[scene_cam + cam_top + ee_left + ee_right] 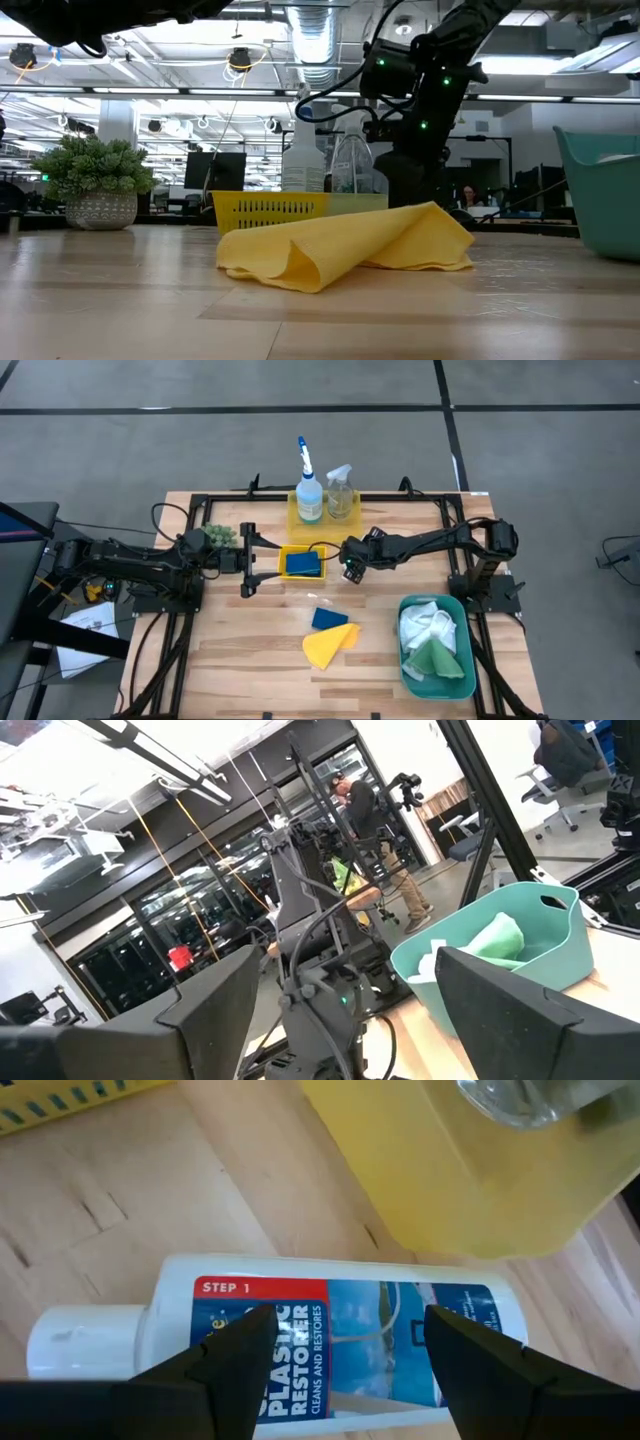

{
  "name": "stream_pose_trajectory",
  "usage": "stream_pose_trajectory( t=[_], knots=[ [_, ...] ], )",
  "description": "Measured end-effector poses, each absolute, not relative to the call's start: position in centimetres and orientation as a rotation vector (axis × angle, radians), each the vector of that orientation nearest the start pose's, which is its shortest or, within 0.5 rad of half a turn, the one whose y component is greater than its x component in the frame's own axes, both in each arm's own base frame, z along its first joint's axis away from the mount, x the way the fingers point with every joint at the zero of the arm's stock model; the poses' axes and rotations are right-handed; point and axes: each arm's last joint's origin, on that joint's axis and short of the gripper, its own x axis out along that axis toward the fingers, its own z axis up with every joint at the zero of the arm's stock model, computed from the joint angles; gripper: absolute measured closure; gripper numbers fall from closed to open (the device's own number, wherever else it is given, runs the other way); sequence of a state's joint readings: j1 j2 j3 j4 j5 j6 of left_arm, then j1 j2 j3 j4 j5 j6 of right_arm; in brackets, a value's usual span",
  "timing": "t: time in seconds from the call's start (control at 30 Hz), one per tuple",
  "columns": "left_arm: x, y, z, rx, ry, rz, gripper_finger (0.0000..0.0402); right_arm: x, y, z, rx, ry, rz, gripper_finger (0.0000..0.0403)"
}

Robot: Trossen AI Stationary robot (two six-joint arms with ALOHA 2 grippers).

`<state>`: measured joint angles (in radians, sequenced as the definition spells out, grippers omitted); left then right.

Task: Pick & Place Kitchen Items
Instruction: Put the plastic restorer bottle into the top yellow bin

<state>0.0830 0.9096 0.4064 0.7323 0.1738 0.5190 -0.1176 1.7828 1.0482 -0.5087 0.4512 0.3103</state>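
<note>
A small white bottle [330, 1340] with a red and blue label lies on its side on the wood table, beside the back yellow tray [480, 1170]. My right gripper [350, 1330] is open just above it, its two fingers spaced along the bottle's length; in the high view the gripper [352, 568] hides the bottle. My left gripper [247, 560] is open and empty, left of the middle yellow tray [285, 552], which holds a blue sponge [303, 564]. A second blue sponge [328, 618] and a yellow cloth [330, 646] lie on the table.
A blue-white spray bottle [308, 495] and a clear one [342, 490] stand in the back yellow tray [296, 512]. A teal bin [452, 682] at the near right holds white and green cloths. A small green plant [220, 537] stands by the left arm.
</note>
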Motion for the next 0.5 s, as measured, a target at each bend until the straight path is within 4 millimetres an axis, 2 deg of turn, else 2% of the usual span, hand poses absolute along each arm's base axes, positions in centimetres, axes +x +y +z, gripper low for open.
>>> stream_pose_trajectory(
  t=[0.3,0.5],
  knots=[
    [19.5,1.1,26.8,0.546,-0.246,-0.029,0.0103,32.3,-3.3,15.1,0.096,1.191,-0.583,0.0155],
    [19.5,1.1,26.8,0.546,-0.246,-0.029,0.0103,32.7,-2.3,15.6,0.099,1.203,-0.534,0.0155]
  ],
)
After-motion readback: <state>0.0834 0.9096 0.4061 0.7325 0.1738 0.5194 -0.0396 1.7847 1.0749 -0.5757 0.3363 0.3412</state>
